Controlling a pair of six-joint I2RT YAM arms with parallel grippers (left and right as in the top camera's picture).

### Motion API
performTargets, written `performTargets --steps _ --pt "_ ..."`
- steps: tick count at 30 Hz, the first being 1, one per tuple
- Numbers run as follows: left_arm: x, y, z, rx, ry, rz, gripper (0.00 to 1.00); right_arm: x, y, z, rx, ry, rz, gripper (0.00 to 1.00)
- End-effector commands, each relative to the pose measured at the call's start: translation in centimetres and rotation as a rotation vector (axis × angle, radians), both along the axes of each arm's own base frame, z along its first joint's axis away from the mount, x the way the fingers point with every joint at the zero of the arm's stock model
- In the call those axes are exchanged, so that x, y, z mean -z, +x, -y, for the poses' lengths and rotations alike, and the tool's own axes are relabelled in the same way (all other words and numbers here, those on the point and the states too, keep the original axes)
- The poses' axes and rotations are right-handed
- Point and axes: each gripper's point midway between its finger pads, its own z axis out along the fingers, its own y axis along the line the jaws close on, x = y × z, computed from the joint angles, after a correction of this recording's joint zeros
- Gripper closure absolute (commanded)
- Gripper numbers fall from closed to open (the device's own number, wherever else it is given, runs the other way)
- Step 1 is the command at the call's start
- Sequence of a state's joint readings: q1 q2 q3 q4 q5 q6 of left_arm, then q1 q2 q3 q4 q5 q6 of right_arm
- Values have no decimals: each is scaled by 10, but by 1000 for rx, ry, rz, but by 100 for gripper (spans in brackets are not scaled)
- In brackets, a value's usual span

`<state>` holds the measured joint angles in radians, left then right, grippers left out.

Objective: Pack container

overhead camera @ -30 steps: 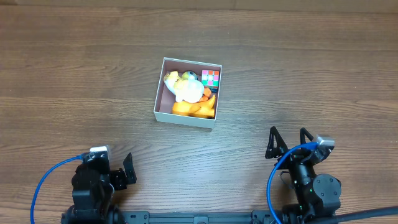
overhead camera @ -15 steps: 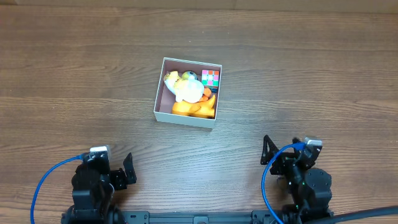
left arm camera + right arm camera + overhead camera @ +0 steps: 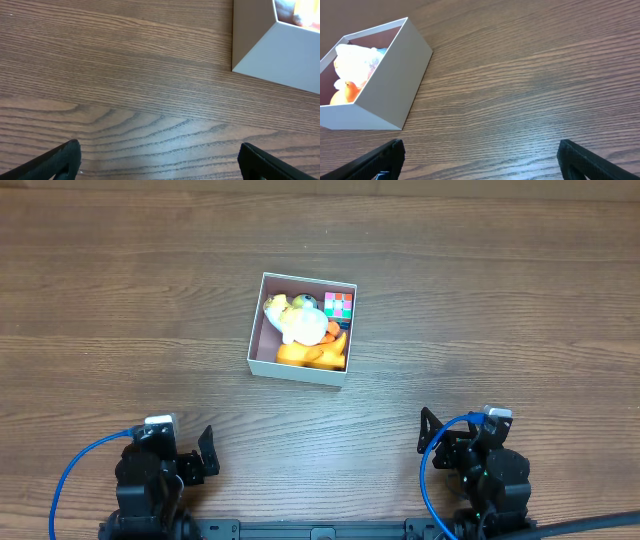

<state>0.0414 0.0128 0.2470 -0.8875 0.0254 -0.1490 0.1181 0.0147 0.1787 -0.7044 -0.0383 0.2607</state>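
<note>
The container is a square white box with a pink inside at the table's middle. It holds a white plush toy, an orange toy, a yellow-green toy and a multicoloured cube. Its corner shows in the left wrist view and its side wall in the right wrist view. My left gripper is open and empty at the near left, low over bare wood. My right gripper is open and empty at the near right.
The wooden table stretches all round the box. Blue cables loop beside each arm base, one at the left and one at the right.
The right arm has drawn back toward the table's near edge and turned slightly left. The left arm and the container have not moved.
</note>
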Motion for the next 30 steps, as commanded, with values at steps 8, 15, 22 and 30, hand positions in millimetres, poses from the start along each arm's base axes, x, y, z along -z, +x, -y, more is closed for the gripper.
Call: performTargets --steps 8,15,22,30 --pt "0 0 -1 7 20 7 0 7 -1 -1 -6 -4 -10 0" --pt "0 0 -1 7 20 7 0 7 -1 -1 -6 -4 -10 0" --pt "0 0 -1 7 20 7 0 7 -1 -1 -6 -4 -10 0" --pt "0 0 -1 7 20 7 0 7 -1 -1 -6 -4 -10 0"
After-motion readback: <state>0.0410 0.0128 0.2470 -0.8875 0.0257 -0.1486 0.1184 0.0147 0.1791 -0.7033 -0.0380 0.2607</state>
